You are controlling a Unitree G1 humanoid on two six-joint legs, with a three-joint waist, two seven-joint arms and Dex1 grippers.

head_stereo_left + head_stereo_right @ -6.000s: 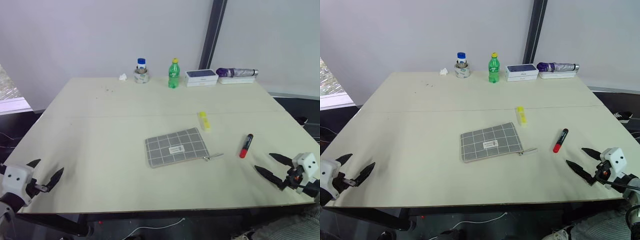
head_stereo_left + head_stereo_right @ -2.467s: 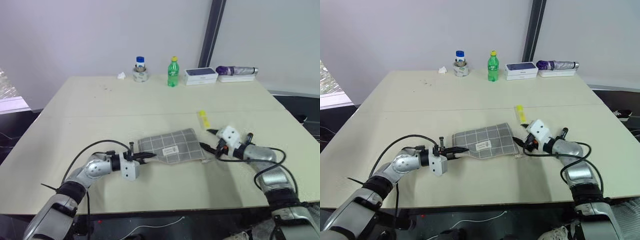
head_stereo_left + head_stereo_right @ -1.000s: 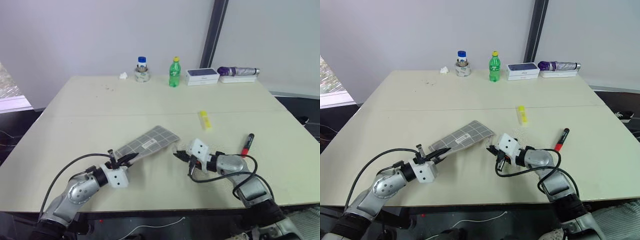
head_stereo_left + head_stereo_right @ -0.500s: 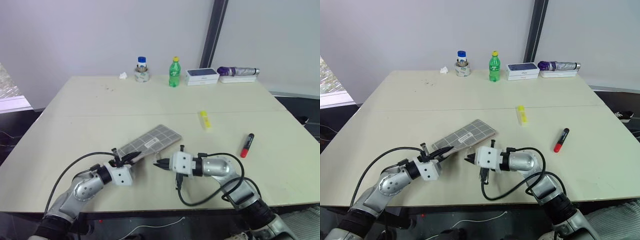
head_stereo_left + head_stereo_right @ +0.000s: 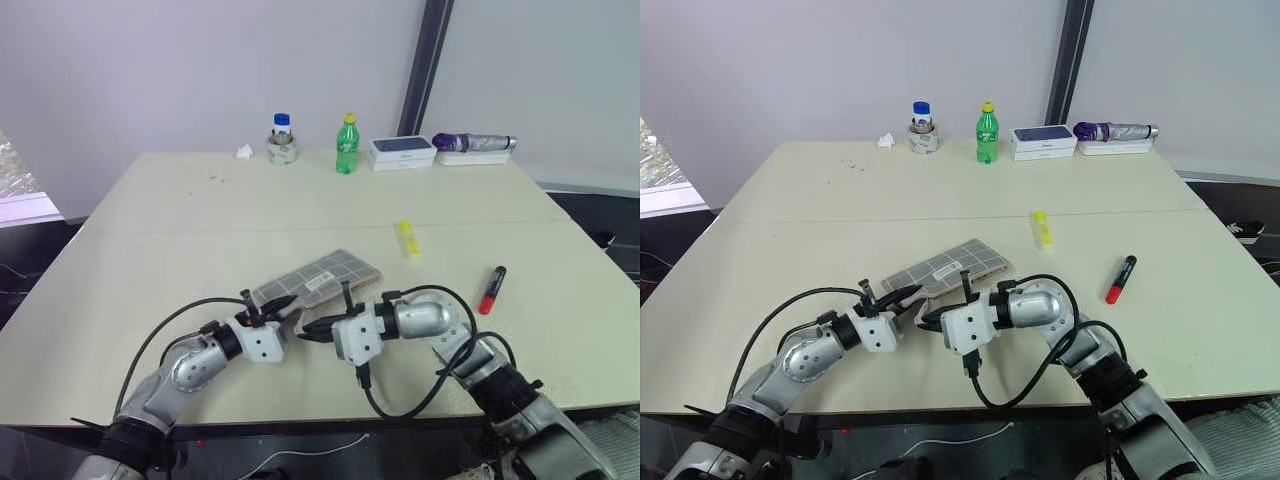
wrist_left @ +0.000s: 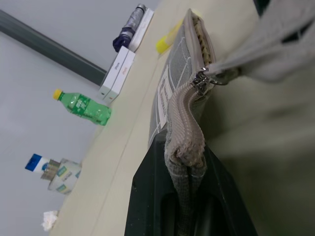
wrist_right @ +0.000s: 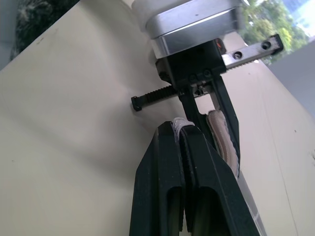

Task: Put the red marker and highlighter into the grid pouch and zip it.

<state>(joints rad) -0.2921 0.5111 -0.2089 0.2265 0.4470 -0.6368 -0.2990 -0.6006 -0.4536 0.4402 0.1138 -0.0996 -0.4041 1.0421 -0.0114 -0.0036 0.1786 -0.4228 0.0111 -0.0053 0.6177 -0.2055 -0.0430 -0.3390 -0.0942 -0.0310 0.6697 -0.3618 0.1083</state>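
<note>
Evidently soft and limp, the grid pouch point(image 5: 318, 283) sags tilted above the table point(image 5: 180, 220), its near end clamped in the left gripper point(image 5: 283, 303), while the right gripper point(image 5: 312, 328) pinches its zipper pull, the sensible handle for opening it.

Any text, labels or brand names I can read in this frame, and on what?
None can be read.
grid pouch: white label, print too small.
green bottle: label blurred.
blue-capped jar: label unreadable.
white box: no legible text.
red marker: no readable print.
</note>
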